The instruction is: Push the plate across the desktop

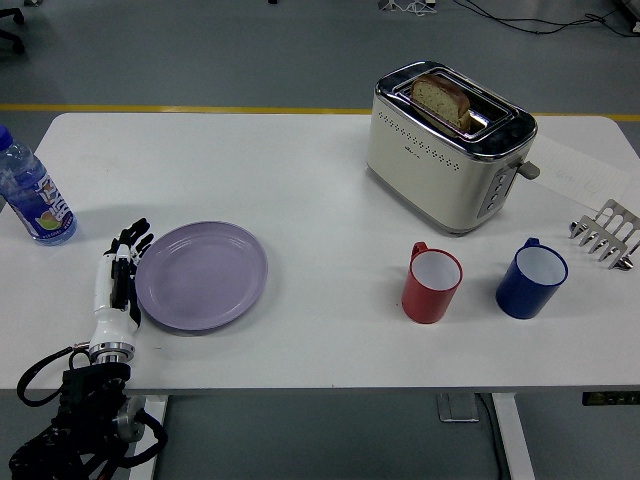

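Note:
A lilac plate (202, 275) lies flat on the white table (300, 190), left of centre. My left hand (120, 280), white with black fingers, stands on edge against the plate's left rim. Its fingers (131, 243) are spread apart and grasp nothing. The left arm comes up from the lower left corner. The right arm is out of view.
A water bottle (32, 195) stands at the table's left edge. A cream toaster (448, 145) with bread in it stands at the back right. A red mug (432, 283) and a blue mug (531, 278) stand right of centre. A metal rack (605, 233) lies at the far right.

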Tool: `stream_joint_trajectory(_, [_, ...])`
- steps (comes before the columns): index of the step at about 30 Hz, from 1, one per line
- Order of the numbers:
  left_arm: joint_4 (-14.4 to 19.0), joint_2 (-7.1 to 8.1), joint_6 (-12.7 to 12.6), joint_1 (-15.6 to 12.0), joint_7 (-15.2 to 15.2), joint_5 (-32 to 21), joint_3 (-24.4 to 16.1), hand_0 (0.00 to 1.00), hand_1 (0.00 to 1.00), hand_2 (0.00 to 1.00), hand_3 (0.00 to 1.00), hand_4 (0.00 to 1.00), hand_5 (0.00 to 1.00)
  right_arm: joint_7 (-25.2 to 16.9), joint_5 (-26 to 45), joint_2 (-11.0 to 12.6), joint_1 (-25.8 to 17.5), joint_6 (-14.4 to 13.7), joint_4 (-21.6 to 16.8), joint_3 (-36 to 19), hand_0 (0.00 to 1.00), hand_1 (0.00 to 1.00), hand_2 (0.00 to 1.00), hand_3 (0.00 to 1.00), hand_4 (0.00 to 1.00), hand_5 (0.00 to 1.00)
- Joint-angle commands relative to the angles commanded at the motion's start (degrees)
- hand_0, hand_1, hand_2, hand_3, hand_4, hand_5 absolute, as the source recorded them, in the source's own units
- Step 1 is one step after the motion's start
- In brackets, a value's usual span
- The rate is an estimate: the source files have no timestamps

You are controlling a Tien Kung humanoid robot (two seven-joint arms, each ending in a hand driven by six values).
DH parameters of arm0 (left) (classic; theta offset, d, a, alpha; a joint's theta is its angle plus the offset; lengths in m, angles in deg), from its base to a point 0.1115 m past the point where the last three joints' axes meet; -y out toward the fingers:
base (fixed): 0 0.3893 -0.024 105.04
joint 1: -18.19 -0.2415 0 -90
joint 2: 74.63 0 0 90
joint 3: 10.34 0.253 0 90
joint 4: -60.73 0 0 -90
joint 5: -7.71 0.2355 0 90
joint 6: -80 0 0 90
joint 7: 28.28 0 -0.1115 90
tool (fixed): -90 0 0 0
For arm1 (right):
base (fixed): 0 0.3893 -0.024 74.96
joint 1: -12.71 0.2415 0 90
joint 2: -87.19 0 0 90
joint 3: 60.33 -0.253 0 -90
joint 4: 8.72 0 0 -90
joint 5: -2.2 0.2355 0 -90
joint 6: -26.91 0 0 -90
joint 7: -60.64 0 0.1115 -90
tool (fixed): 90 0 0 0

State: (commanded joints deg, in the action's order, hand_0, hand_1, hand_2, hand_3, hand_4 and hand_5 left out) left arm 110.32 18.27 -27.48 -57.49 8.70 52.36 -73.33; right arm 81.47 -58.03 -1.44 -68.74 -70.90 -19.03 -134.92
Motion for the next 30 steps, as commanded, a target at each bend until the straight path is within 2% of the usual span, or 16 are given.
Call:
stream_joint_trajectory(12, [-0.09,0.46,-1.07,2.87,0.00,-4.35,9.36,0.833,0.842,0.861,0.770,0.483,0.998,-0.08,0.79,0.00,-0.04,-0.14,0.00,0.86,0.513,0.478,0.580,0.541,0.152,0.282])
stream_joint_trajectory(30, [1.98,0.63,-2.10,6.08,0.00,-9.96,18.88,0.830,0.840,0.859,0.760,0.468,0.967,-0.13,0.82,0.08,-0.15,-0.09,0.00,1.06,0.513,0.479,0.581,0.541,0.153,0.281])
